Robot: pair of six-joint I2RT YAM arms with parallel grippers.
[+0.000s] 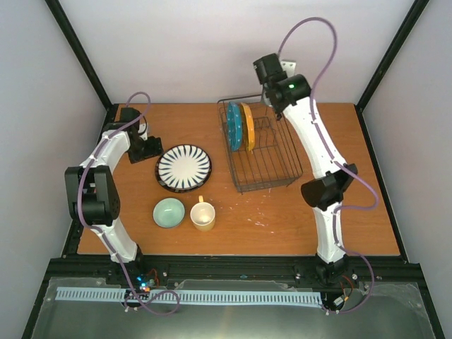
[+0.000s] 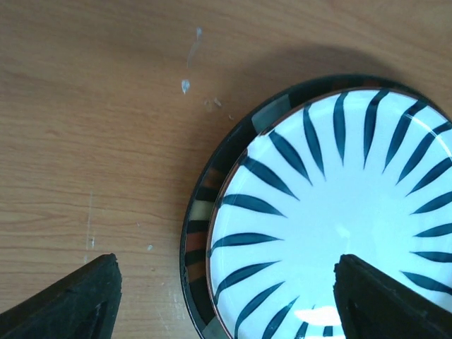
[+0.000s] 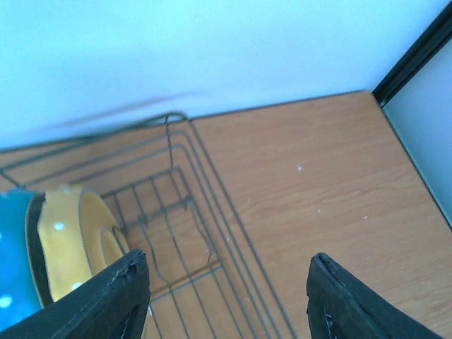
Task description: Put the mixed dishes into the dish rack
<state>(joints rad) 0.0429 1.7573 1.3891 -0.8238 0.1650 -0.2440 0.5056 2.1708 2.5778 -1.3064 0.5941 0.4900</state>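
The wire dish rack [image 1: 272, 166] stands at the back right of the table, with a teal dotted plate [image 1: 234, 127] and a yellow-orange plate [image 1: 248, 127] upright at its far left. The white striped plate [image 1: 183, 168] lies on a dark-rimmed plate [image 2: 198, 212]. In front of them are the mint-green bowl [image 1: 169, 212] and the cream-yellow mug [image 1: 203, 215]. My left gripper [image 2: 226, 289] is open and empty, its jaws straddling the left edge of the striped plate [image 2: 332, 212]. My right gripper [image 3: 226, 289] is open and empty, above the rack's [image 3: 205, 212] far right corner, beside the yellow-orange plate [image 3: 70, 240].
The table is wooden [image 1: 325, 212] with walls close at the back and sides and black frame posts in the corners. The rack's right half holds nothing. The left gripper [image 1: 150, 147] sits at the far left; the right gripper [image 1: 274, 100] is raised by the back wall.
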